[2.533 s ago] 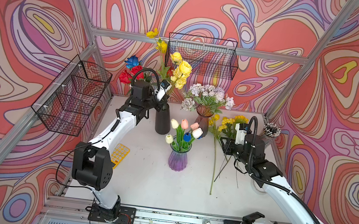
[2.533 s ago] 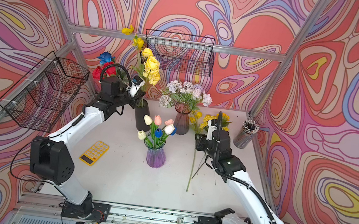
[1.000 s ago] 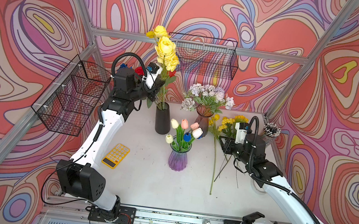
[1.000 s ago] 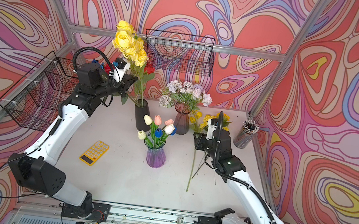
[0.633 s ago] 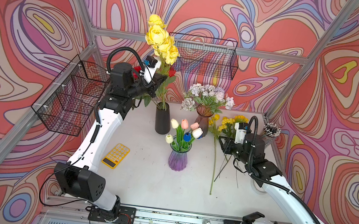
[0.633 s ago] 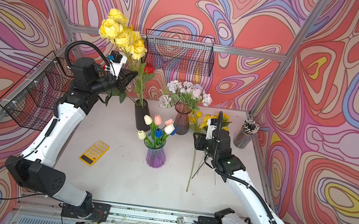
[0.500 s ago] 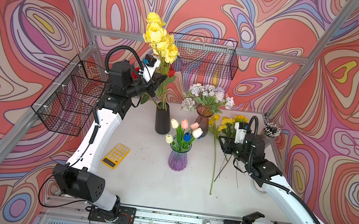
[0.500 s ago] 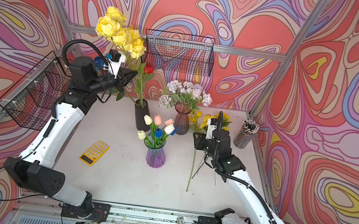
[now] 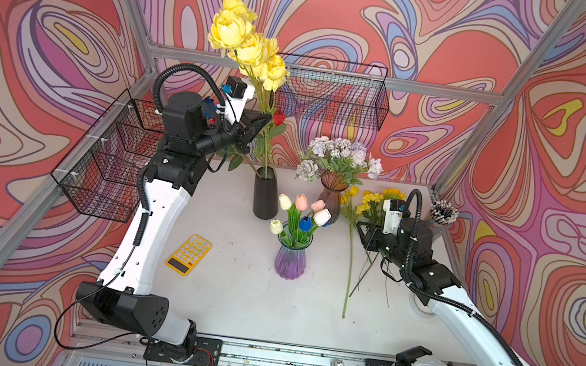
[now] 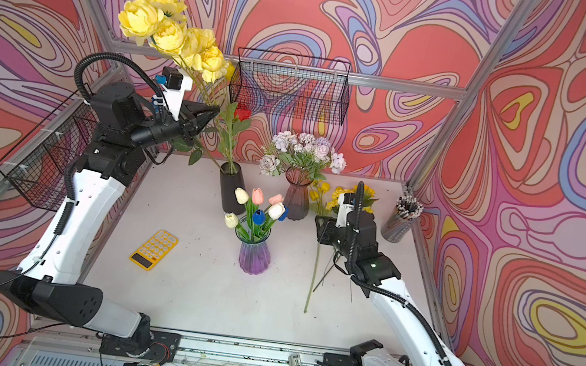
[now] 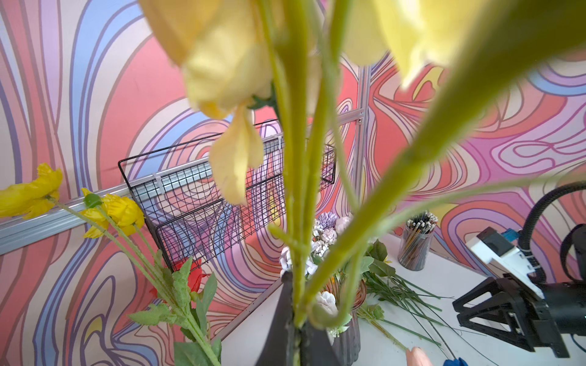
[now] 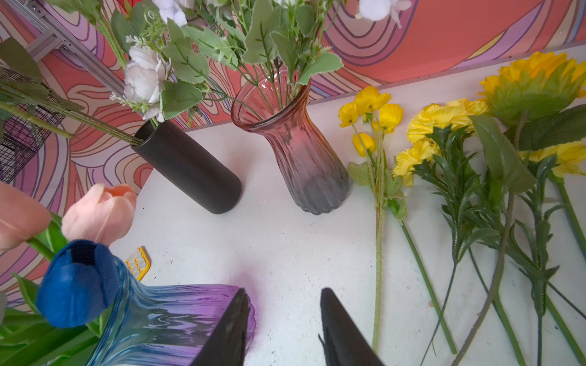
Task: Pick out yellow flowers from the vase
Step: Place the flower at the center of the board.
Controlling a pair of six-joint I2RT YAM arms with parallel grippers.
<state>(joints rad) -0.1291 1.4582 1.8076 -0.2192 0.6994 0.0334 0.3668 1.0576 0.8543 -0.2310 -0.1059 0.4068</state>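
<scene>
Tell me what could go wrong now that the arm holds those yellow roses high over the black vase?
1. The left gripper clamps the long green stems of the yellow roses well below the big blooms, so the bunch might swing or slip.
2. The red rose in the tall black vase stands right beside those stems. Leaves may snag, dragging it out or tipping the vase.
3. If the bunch is carried across, trailing stems could brush the purple glass vase of tulips.

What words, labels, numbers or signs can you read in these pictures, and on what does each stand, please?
No text in any view can be read.
Yellow calculator: its keys bear markings, but they are too small to read in both top views.
Wall pattern, wire baskets, vases: no writing visible.
</scene>
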